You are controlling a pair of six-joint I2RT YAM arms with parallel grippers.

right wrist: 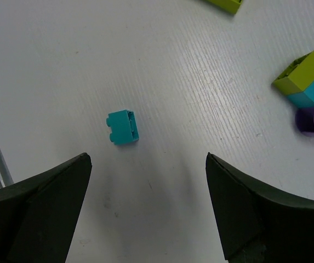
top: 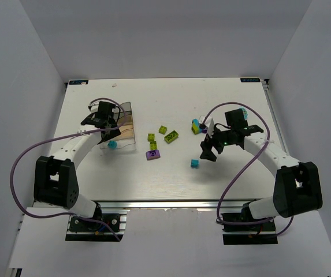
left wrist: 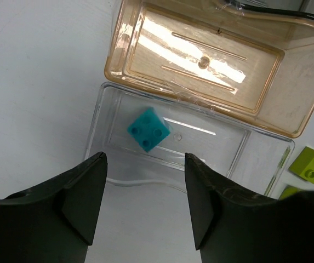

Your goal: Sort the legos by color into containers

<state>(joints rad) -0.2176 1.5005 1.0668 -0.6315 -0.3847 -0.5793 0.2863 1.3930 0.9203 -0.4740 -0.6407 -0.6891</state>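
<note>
Illumination bright and even, from overhead. White table [top: 171, 179] near overexposed; enclosure walls greyer. Shadows short and soft beneath both arms. Strong glare streaks on the amber tray [left wrist: 200, 60] floor (left wrist view). Both the left gripper [left wrist: 146, 164] and right gripper [right wrist: 148, 161] render near-black, soft-edged, out of focus; table ribbing beyond is sharp.

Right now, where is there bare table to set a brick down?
Bare: the far strip beyond the containers and green bricks; the near strip this side of the purple brick and teal brick. Crowded: the middle, around the right gripper.
</note>
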